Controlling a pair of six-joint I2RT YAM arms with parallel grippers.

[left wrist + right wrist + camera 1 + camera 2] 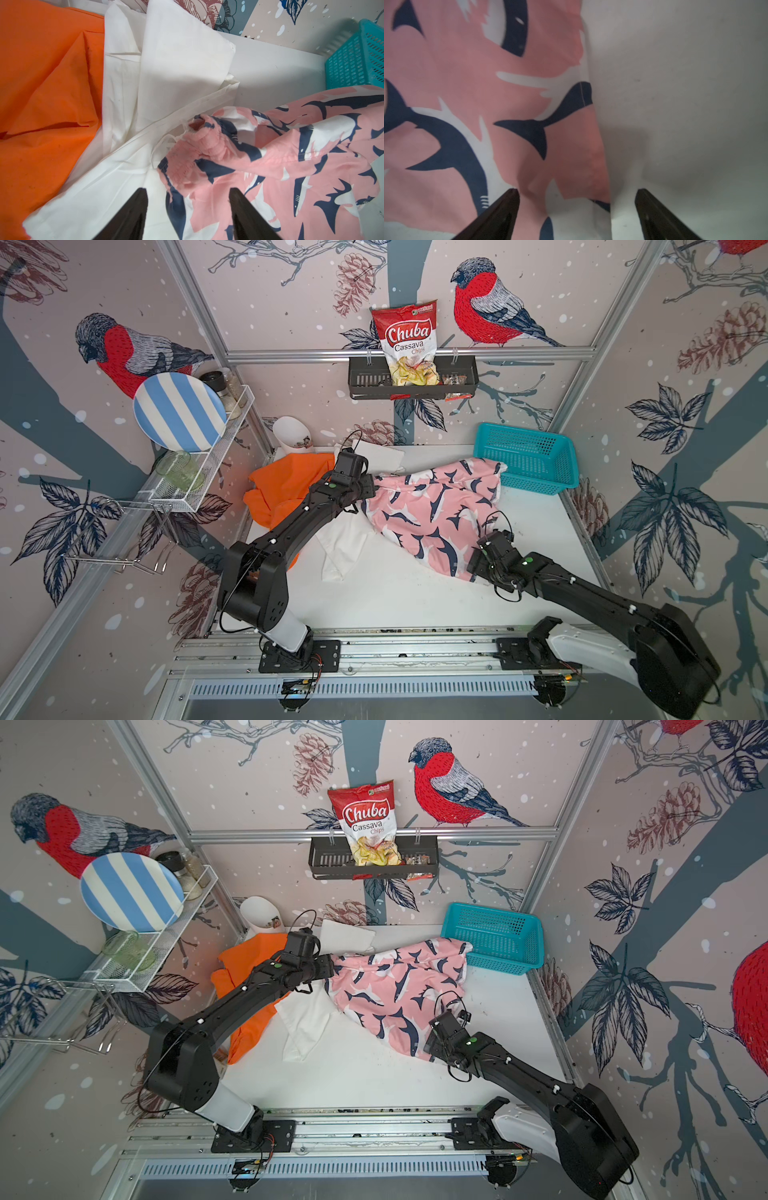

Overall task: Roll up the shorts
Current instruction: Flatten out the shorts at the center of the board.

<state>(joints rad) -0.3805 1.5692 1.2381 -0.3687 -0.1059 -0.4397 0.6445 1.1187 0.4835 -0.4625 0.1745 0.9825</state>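
1. Left wrist view: the left hand (187, 190) was seen spread and empty by the gathered waistband of the pink shorts (291, 166).
2. The right hand (577, 190) was likewise spread at the pink hem, with nothing pinched.
3. Three shorts were counted on the worktop (415, 593), overlapping: one pink, one white (176, 62), one orange (41, 83).
4. The cloth was judged soft, light and limp. A hold at the waistband or hem corners was judged best.

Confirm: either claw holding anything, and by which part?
Nothing held. Left claw stands open at the waistband of the pink shark shorts; right claw open at their hem edge.
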